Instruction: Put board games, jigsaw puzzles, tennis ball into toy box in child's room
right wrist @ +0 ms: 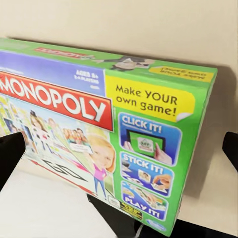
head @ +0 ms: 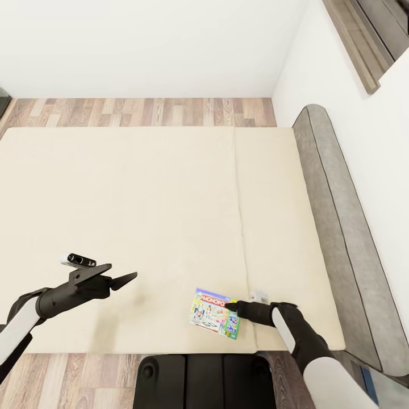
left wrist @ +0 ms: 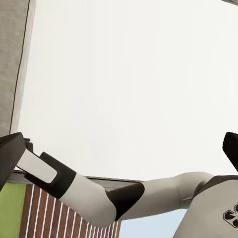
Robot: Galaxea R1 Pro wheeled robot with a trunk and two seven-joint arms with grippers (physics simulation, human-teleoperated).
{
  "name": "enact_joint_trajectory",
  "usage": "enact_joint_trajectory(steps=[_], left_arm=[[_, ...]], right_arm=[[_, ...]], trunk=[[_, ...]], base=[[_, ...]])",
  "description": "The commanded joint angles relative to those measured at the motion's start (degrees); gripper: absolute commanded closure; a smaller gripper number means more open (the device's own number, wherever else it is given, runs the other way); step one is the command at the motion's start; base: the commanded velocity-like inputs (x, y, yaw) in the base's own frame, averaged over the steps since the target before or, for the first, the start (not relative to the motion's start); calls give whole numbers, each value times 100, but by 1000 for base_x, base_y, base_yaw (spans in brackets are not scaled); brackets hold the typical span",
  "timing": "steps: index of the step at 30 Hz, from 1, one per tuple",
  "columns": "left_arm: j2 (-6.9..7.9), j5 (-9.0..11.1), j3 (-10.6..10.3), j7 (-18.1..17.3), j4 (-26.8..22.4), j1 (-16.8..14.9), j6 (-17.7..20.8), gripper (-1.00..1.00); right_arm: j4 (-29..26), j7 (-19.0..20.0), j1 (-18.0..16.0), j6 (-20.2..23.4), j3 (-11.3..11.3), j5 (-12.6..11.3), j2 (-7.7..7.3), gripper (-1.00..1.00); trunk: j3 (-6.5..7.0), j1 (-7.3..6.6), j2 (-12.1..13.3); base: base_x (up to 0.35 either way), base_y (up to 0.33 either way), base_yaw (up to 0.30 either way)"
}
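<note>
A Monopoly board game (head: 213, 314) lies flat on the cream bed (head: 142, 199), close to its near edge and just left of the seam. My right gripper (head: 232, 308) is open at the box's right edge. In the right wrist view the green, blue and red Monopoly box (right wrist: 99, 119) fills the space ahead of my right gripper (right wrist: 120, 153), with one dark fingertip on each side and the box not clamped. My left gripper (head: 120, 272) hovers open over bare mattress to the left, holding nothing. Its open fingertips (left wrist: 10, 158) frame my right arm (left wrist: 89, 191).
A grey padded headboard (head: 335, 227) runs along the bed's right side against the white wall. Wooden floor (head: 142, 112) shows beyond the bed and at its near edge. My dark base (head: 199, 380) stands against the bed's near side.
</note>
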Motion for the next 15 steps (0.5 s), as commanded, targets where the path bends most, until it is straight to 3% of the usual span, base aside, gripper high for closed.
enact_joint_trajectory(steps=[1,15], left_arm=[[6,19,-12,-11,2,-4,24,-100],[1,12,-4,-10,2,-4,18,-100]], right_arm=[[-5,6,-1,35,-14,-14,7,-100],[-4,39,2,10,-4,0,28,-100]], trunk=[[-6,3,-9],[-6,3,-9]], base=[[0,0,0],[0,0,0]])
